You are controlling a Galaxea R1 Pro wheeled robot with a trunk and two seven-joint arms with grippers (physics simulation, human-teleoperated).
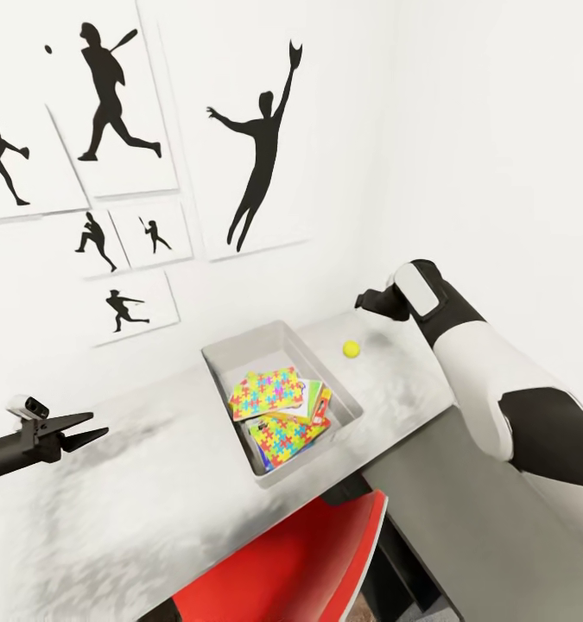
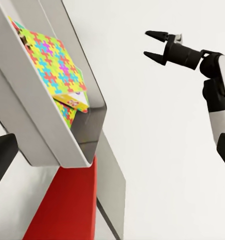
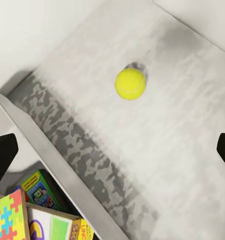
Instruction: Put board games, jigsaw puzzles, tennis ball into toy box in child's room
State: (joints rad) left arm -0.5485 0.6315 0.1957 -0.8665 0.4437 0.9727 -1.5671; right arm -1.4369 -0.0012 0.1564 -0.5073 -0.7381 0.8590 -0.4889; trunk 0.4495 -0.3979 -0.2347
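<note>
The tennis ball [image 1: 351, 348] lay alone on the white surface [image 1: 153, 518], just beside the far rim of the toy box [image 1: 231, 358] and clear of it; in the right wrist view the tennis ball [image 3: 130, 83] sat on its own small shadow with bare surface all round. We judged it light, slightly springy and fuzzy enough to grip, but round and free to roll at a nudge, so we would take it across its middle with a finger on either side, coming down from above rather than pushing from the side.

Our right tool [image 1: 376, 302] hovered above and just past the ball, touching nothing. In the left wrist view the right tool [image 2: 155, 45] stood with its fingers spread, released and empty, and the gap looked wide enough to us to pass over the ball.

Our left tool [image 1: 84, 429] hung over the near end of the surface, well apart from the box, parted and holding nothing.

Inside the box the jigsaw puzzles [image 1: 265, 390] lay overlapping on top of the board games [image 1: 313, 399], whose printed edges showed beneath them.
</note>
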